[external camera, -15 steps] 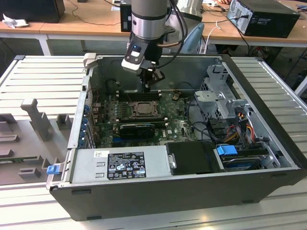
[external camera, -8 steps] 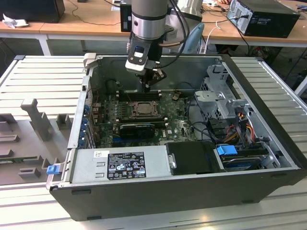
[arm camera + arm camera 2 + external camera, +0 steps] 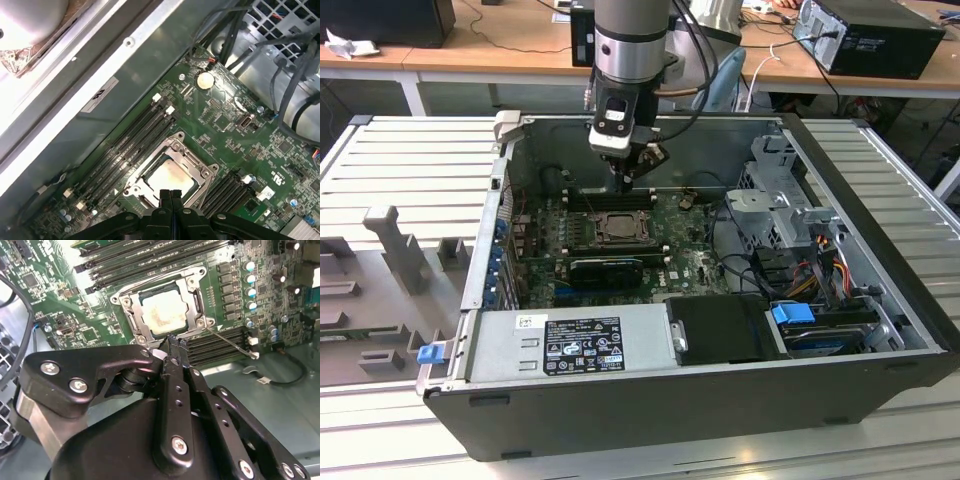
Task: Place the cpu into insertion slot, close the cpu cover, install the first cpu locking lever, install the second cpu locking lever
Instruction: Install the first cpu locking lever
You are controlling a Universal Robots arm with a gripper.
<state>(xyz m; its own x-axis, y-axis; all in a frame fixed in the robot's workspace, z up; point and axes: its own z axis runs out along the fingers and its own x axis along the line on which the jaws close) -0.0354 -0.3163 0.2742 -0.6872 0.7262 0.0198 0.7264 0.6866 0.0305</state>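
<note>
I am holding my fingers (image 3: 620, 182) pointed down just above the insertion slot (image 3: 617, 228), inside the open computer case (image 3: 650, 405) on the tabletop (image 3: 410, 150).

no readable print (label (image 3: 582, 345) illegible)

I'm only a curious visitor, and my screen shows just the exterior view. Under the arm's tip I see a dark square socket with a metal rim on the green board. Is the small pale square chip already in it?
Observer: Yes. In both wrist views the flat, pale beige-silver square cpu lies inside the insertion slot.
Visitor: Is anything covering it?
Observer: The thin silvery-grey cpu cover, a metal frame with a cut-out centre, appears to lie flat around the cpu's face.
Visitor: And the claw?
Observer: In the first wrist view the black gripper has its two fingers pressed together beside the insertion slot's rim. I cannot tell whether they touch it.
</note>
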